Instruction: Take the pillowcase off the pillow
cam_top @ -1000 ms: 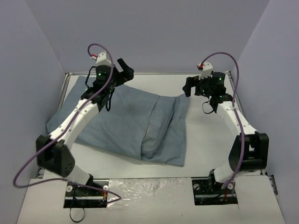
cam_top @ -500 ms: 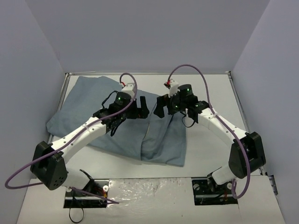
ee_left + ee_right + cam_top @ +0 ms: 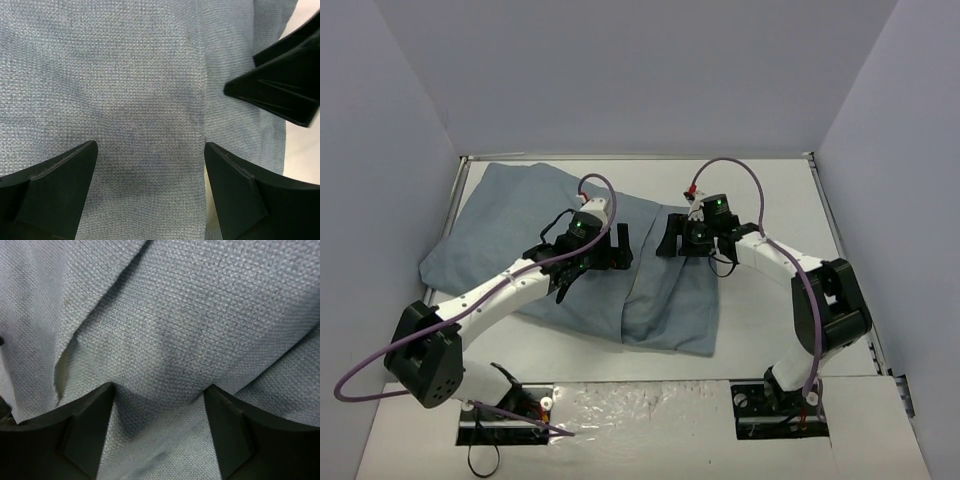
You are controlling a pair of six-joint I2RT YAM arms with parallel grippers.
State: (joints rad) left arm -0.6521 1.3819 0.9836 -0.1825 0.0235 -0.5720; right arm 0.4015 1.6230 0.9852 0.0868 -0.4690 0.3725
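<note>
1. the large, floppy, dusty blue-grey woven-cloth pillowcase (image 3: pixel 520 235) lies flat on the white table (image 3: pixel 770 310). it spreads from the far left corner toward the middle, and a long flap edge runs down it near the centre.
2. the thick pillow is not plainly in view. the sack looks filled, so i judge the pillow is inside it. a thin cream sliver (image 3: pixel 60 371) shows in a slit of the cloth beside the right fingers; it may be the cushion, but i cannot tell.
3. the black two-finger left gripper (image 3: pixel 620 248) hangs low over the cloth, just left of the flap edge. its jaws stand wide apart with only flat cloth below them. whether the tips touch the cloth i cannot tell.
4. the black two-finger right gripper (image 3: pixel 670 238) sits just beside it, facing it across the flap edge. its jaws are apart, the tips are pressed into the cloth, and a soft hump of weave rises between them. nothing is clamped yet.
5. the step in hand looks like the first grasp at the opening. none of the stripping is done, as the cover is fully on.
6. the next move calls for the right jaws to close on that hump and catch only the loose top layer. the left should take the flap edge or pin the cushion, so that cloth and filling can be drawn apart. the slack weave could easily be pinched through both layers.
</note>
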